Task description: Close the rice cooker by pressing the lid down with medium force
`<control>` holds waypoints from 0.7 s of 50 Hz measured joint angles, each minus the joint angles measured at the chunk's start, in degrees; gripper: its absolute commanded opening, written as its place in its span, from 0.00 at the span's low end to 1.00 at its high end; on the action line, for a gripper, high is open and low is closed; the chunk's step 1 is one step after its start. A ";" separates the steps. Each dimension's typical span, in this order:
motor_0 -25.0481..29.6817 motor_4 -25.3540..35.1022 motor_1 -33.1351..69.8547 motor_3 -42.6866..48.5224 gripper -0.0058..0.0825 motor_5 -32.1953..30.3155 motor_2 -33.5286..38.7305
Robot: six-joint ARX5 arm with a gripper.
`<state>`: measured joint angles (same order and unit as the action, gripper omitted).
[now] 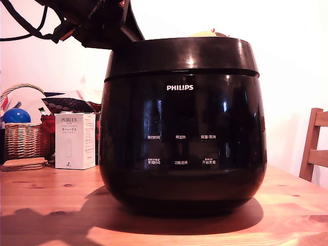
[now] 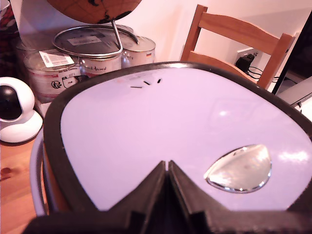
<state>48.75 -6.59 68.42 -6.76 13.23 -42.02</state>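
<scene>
Exterior view: the rice cooker, glossy black, fills the centre of the frame on a wooden table; its lid sits as a dark band across the top, a seam line visible beneath it, so it reads as down or nearly down, though latching cannot be told. The arm enters at upper left, its fingertips hidden behind the rim. At left centre, a wicker basket holding a blue ball; beside it a white PORLEX box, contents unseen; a wooden chair at right edge. Wrist view: the gripper, at lower centre, has its two dark fingers pressed together, nothing between them, tips on or just above the lid's pale glossy top; contact cannot be confirmed. A shiny oval inset lies at lower right. Metal tins stand closed at upper left, a white round camera at left edge. Risks, as judgement: the pressing point looks off-centre, so the lid may seat unevenly and fail to latch; the slick top may let the fingers skid; excess force could shift the cooker on the table.
</scene>
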 measured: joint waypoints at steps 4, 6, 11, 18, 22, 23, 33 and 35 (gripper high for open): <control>0.61 -0.02 0.33 0.72 0.04 0.00 -0.11; 0.98 0.00 0.44 0.81 0.04 0.07 -0.20; 1.79 0.00 1.07 1.27 0.04 0.07 -0.79; 2.12 0.04 1.68 2.25 0.04 0.35 -1.53; 2.12 0.00 1.86 2.67 0.04 0.79 -1.64; 2.12 0.00 1.86 2.73 0.04 1.09 -1.64; 2.19 -0.48 1.86 3.56 0.04 2.97 -1.73; 2.23 -0.61 1.86 3.56 0.04 3.87 -1.68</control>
<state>50.98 -7.20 70.28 -3.20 17.10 -43.70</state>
